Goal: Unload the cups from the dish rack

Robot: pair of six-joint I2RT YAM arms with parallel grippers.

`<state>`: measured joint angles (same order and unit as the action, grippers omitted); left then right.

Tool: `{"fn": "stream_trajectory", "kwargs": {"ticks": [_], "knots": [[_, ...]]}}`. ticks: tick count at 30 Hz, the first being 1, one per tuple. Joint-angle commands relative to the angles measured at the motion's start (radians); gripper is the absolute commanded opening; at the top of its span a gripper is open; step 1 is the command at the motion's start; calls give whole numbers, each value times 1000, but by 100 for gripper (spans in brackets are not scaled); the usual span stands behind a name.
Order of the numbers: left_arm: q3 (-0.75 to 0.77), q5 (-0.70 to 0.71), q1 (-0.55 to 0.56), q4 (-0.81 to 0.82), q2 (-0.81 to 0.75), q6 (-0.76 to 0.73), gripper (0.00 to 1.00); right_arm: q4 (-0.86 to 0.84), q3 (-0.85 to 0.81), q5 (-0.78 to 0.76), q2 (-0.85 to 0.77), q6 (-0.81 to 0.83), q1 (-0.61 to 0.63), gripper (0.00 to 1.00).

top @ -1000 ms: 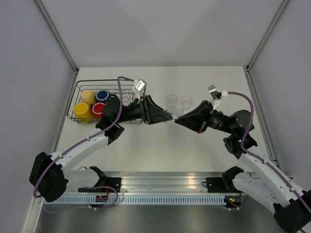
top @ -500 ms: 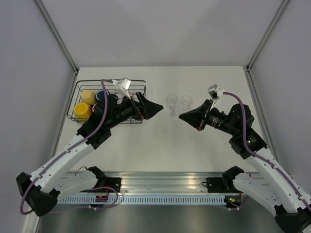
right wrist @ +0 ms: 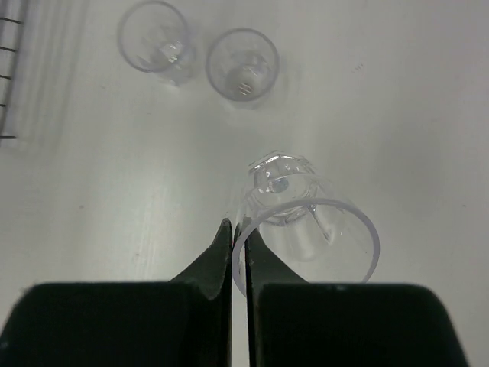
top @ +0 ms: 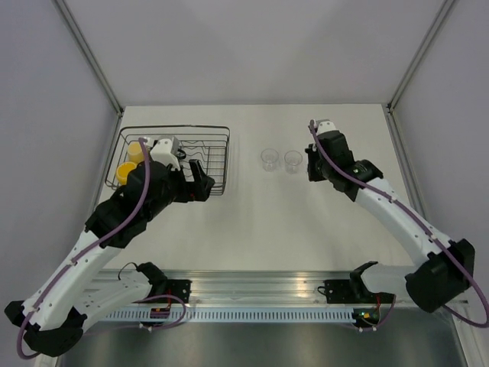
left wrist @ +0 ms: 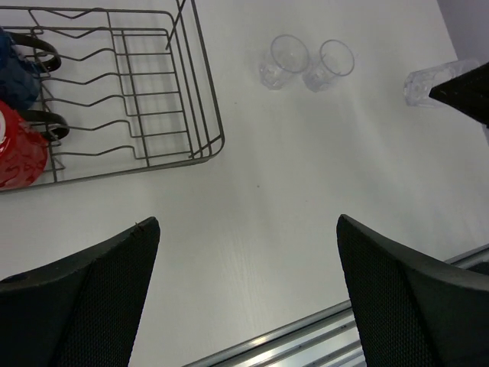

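- As I watch from the overhead camera, the white table (top: 306,222) takes up most of my view, with both arms reaching out over it from the near edge.
- I see the dish rack (top: 227,157), a black wire basket with wavy dividers, sitting on the far left part of the table.
- My left gripper (left wrist: 246,225) hangs above the table just beside the rack's near right corner. Its fingers are spread wide apart with nothing between them.
- My right gripper (right wrist: 235,229) is over the right side of the table, well apart from the rack. Its fingers are pinched together on the rim of a clear tumbler.
- Four mugs stand in the left end of the rack. The red mug (left wrist: 19,153) and the blue mug (left wrist: 15,65) show on my left wrist camera. The pale yellow mug (top: 136,150) and the bright yellow mug (top: 122,174) show from overhead.
- Two clear tumblers (top: 268,159) stand upright side by side on the table, between the rack and my right gripper, outside the rack.
- The third tumbler (right wrist: 306,229) is the one in the right gripper, just to the right of that pair. Its base is clear of the table.
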<state>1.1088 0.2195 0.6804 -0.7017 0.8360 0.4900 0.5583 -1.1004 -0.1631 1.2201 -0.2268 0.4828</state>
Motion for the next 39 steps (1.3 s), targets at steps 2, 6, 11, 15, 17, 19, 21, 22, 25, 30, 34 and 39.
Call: {"fn": "stream_trajectory", "kwargs": {"ticks": [2, 6, 11, 15, 17, 19, 21, 22, 25, 30, 34, 39], "knots": [[54, 55, 1, -168, -37, -120, 100, 92, -121, -144, 146, 56, -58, 0], [14, 63, 1, -193, -84, -171, 100, 98, -190, -98, 280, 81, -104, 0], [-81, 138, 1, -176, -138, -197, 100, 138, -309, -79, 467, 124, -138, 1], [-135, 176, 1, -121, -224, -183, 100, 153, -404, -43, 588, 142, -162, 0], [-162, 231, 1, -108, -264, -168, 100, 170, -432, -39, 620, 149, -173, 0], [-176, 265, 1, -101, -287, -156, 100, 172, -457, -33, 654, 159, -177, 1], [-190, 268, 1, -91, -313, -154, 100, 170, -478, -26, 682, 165, -185, 1], [-196, 265, 1, -90, -322, -154, 100, 172, -484, -7, 693, 168, -190, 1], [-199, 262, 1, -82, -334, -157, 100, 173, -506, 14, 729, 175, -193, 2], [-204, 251, 1, -76, -322, -159, 100, 152, -509, 30, 775, 182, -193, 5], [-204, 241, 1, -74, -301, -157, 100, 160, -521, 30, 803, 184, -193, 6], [-208, 238, 1, -70, -305, -157, 100, 157, -523, 54, 812, 184, -193, 8]]}}
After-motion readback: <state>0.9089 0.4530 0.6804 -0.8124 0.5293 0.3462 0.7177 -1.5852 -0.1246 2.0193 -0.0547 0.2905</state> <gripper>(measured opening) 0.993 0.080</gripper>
